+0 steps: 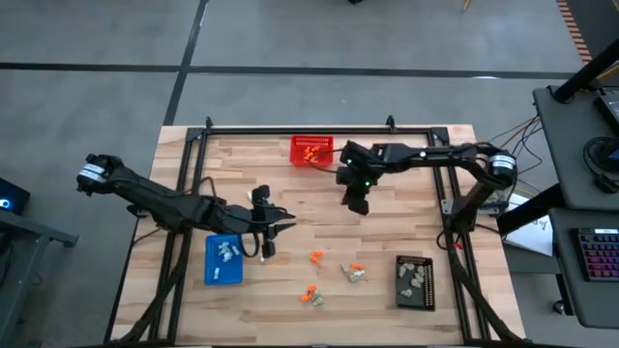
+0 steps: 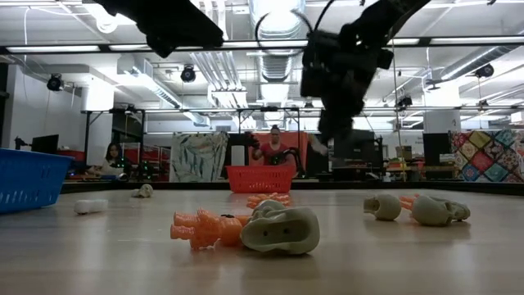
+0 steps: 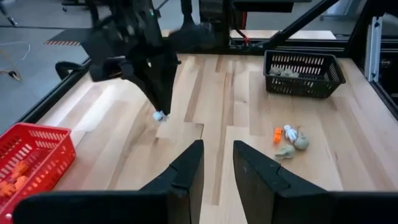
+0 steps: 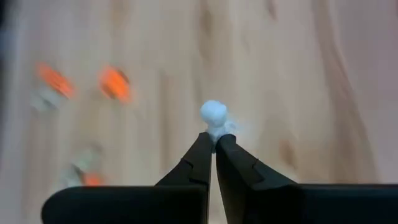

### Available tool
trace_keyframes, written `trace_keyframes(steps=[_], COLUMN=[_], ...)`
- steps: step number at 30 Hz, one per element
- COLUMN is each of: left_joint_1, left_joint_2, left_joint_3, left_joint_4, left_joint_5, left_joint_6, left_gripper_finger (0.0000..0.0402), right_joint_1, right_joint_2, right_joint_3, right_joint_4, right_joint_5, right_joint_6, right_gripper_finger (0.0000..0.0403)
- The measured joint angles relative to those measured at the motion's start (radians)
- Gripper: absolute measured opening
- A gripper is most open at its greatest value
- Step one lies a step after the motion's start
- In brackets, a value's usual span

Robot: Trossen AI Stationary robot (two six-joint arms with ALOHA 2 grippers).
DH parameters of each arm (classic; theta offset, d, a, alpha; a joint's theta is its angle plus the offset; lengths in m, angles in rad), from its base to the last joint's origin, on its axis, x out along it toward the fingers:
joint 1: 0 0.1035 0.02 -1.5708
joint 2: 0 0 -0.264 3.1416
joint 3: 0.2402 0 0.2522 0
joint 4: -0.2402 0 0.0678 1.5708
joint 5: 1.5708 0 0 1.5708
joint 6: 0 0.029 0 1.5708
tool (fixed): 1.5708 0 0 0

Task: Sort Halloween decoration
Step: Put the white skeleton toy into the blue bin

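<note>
The right claw (image 4: 213,142) is pinching a white trinket (image 4: 213,116) near the red basket (image 1: 311,151); the fingers are pressing together. The left claw (image 3: 217,163) is sitting slightly spread beside the blue tray (image 1: 223,261).

We are looking at a pale, matt butcher-block wooden table top (image 1: 319,232) of glued planks with visible grain, framed by dark, dull metal rails (image 1: 319,129). We are seeing three mesh-walled plastic containers on it, a red basket (image 1: 311,151), a blue rectangular tray (image 1: 222,261) and a black rectangular tray (image 1: 414,281), all looking moulded and slightly shiny. We are also noting smooth, matt plastic-looking trinkets, bright orange (image 2: 205,228) and pale grey-beige (image 2: 280,229), while a small white one (image 4: 212,115) is sitting between the right gripper's (image 4: 213,144) dark matt fingers.
</note>
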Motion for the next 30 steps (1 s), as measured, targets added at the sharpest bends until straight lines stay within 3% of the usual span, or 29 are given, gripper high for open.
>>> trace_keyframes(steps=[4, 12, 22, 30], left_joint_1=[0.000, -0.001, 0.006, 0.027], left_joint_2=[0.048, 0.133, 0.248, 0.297], left_joint_3=[0.000, 0.000, 0.000, 0.000], left_joint_4=[0.031, 0.222, 0.383, 0.445], left_joint_5=[0.003, 0.056, 0.084, 0.118], left_joint_6=[0.002, 0.104, 0.240, 0.257], left_gripper_finger=[0.0082, 0.0132, 0.0188, 0.0178], right_joint_1=[0.049, 0.173, 0.270, 0.279], right_joint_2=[-0.053, -0.058, -0.041, -0.041], right_joint_3=[-0.069, -0.172, -0.176, -0.174], right_joint_4=[0.231, 0.669, 0.770, 0.769], right_joint_5=[-0.082, -0.096, -0.106, -0.104], right_joint_6=[0.097, 0.213, 0.228, 0.228], right_gripper_finger=[0.0012, 0.0012, 0.0012, 0.0012])
